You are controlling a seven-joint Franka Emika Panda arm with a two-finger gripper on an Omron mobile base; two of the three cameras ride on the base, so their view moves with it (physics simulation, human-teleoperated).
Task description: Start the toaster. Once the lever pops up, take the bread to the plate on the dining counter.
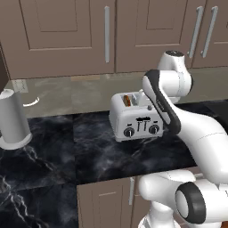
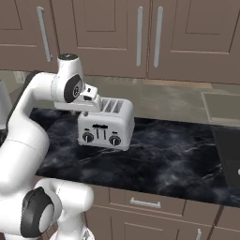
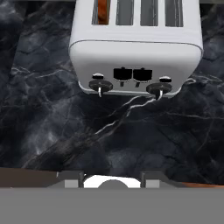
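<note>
Stretching across all three views: one black marble counter (image 1: 53, 147) with white veins, cut off by the frame edges. Running along the wall above: brown cabinet doors (image 1: 67, 31) with vertical grey handles, tops cropped; three handles countable in the left base view, three in the right base view.

Sitting on the marble: one silver-white four-slot toaster (image 1: 136, 118), near the backsplash. Showing four slots from the hand view (image 3: 135, 48), far ends sliced off at twelve o'clock. Counting two black round knobs and two black sliders on its front. Being partly covered at its three o'clock side in the left base view by the white forearm.

Standing at nine o'clock of the toaster, well apart: one tall grey cylindrical canister (image 1: 13, 119), its left edge cropped.

Poking up inside the leftmost slot: one brown bread (image 1: 128, 100) slice, mostly sunk, just a sliver visible; also seen as an orange-brown strip in the hand view (image 3: 102, 11).

Hovering in front of the toaster: the gripper (image 2: 86, 108), fingers hard to make out; impossible to tell whether parted or closed.
</note>
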